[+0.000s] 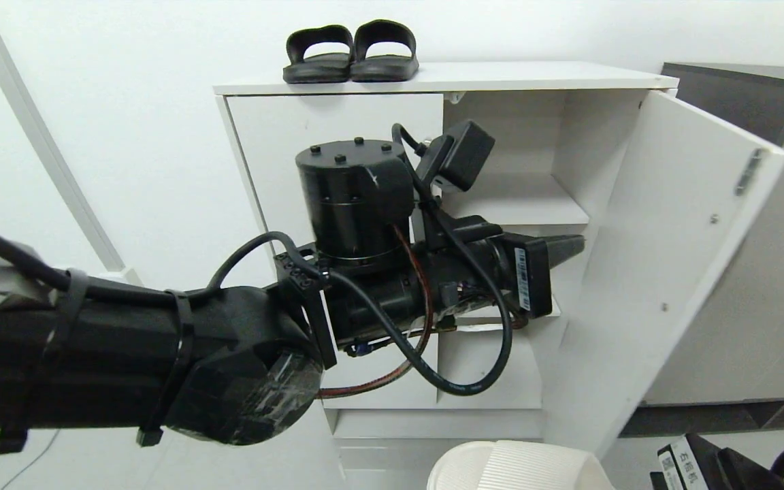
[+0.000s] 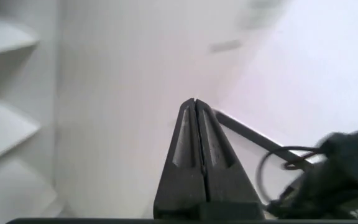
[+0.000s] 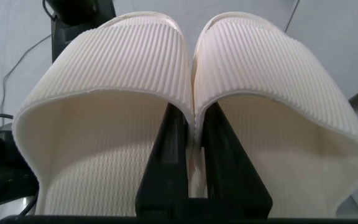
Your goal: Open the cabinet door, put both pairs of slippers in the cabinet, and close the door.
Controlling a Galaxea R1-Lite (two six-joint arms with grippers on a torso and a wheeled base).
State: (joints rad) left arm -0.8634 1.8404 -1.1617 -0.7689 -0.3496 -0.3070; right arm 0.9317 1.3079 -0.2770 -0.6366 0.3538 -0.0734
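**Door open, white pair gripped, black pair on top**

Head view: the white cabinet (image 1: 535,76) stands in the middle, and its right door (image 1: 671,272) is swung open toward 3 o'clock. The black slippers (image 1: 351,54) sit on its top at 12 o'clock. The left claw (image 1: 577,243) is near the door's inner face. The white slippers (image 1: 521,466) are at 6 o'clock.

Left wrist view: the left claw (image 2: 195,104) is pressed together and holds nothing. The shelves (image 2: 5,124) are beside it.

Right wrist view: the right claw (image 3: 193,124) pinches both white slippers (image 3: 123,68) by their touching inner sides.
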